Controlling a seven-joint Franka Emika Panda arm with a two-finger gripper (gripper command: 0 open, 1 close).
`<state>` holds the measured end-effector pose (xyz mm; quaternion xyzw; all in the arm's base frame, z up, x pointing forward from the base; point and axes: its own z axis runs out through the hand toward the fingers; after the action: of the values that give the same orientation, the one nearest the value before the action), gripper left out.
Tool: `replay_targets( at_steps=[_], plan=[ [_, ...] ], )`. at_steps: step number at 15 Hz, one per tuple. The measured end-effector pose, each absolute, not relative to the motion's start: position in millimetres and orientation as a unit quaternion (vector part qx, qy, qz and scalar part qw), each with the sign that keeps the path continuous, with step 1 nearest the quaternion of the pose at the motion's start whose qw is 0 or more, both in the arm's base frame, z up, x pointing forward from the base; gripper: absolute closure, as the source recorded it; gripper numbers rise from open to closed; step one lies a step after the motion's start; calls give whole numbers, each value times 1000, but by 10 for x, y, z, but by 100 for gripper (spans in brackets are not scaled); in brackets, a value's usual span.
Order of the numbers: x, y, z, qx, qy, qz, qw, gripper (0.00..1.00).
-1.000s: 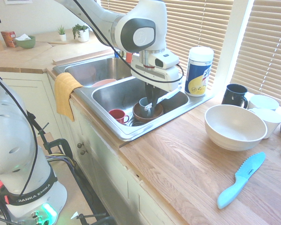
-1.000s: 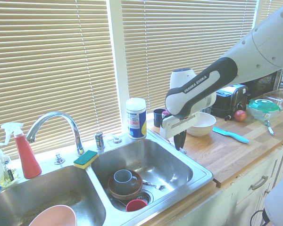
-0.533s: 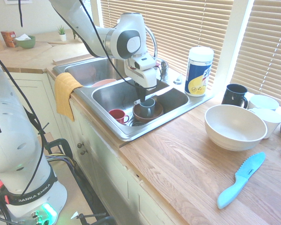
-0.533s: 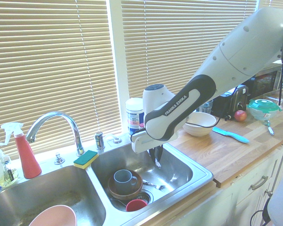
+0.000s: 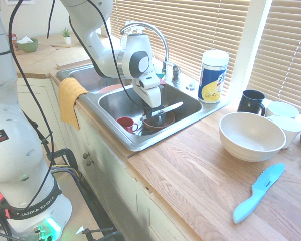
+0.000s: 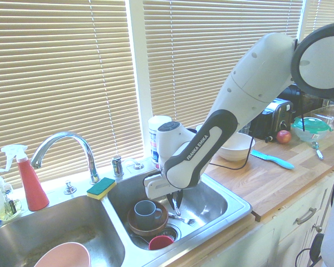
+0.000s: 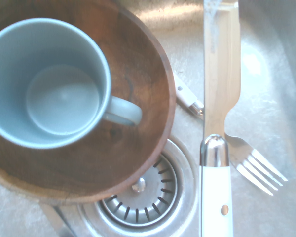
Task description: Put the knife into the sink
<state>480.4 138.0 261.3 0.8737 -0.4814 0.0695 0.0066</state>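
The knife (image 5: 166, 108), silver blade and white handle, sticks out sideways from my gripper (image 5: 153, 109), which is shut on it low inside the nearer basin of the sink (image 5: 136, 143). In the second exterior view the gripper (image 6: 176, 204) hangs just right of the grey-blue mug (image 6: 146, 210) that stands in the brown bowl (image 6: 134, 223). The wrist view shows the knife (image 7: 218, 148) lengthwise above the basin floor, beside the mug (image 7: 49, 84), the bowl (image 7: 148, 128), a fork (image 7: 256, 168) and the drain (image 7: 138, 202).
A red cup (image 5: 125, 123) lies in the basin near the front wall. The curved tap (image 5: 146, 27) arches behind the arm. On the counter lie a turquoise knife (image 5: 258, 192), a white bowl (image 5: 251, 135), a dark mug (image 5: 251, 102) and a wipes canister (image 5: 212, 76). A yellow cloth (image 5: 70, 100) hangs over the sink's edge.
The arm has swung from the counter side across the basin and dropped lower, carrying the knife. The gripper now sits close beside the bowl and mug.
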Motion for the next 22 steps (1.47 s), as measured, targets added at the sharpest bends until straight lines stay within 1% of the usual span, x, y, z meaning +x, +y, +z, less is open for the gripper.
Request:
replay_targets(
  at_steps=[6, 18, 19, 22],
  plan=[
    [4840, 1266, 2023, 873, -484, 64, -7, 100],
    [4830, 1152, 1572, 865, -500, 50, -10, 100],
    [4847, 1146, 1560, 864, -500, 48, -12, 0],
    [4864, 1138, 1550, 866, -498, 43, -16, 0]
  ],
)
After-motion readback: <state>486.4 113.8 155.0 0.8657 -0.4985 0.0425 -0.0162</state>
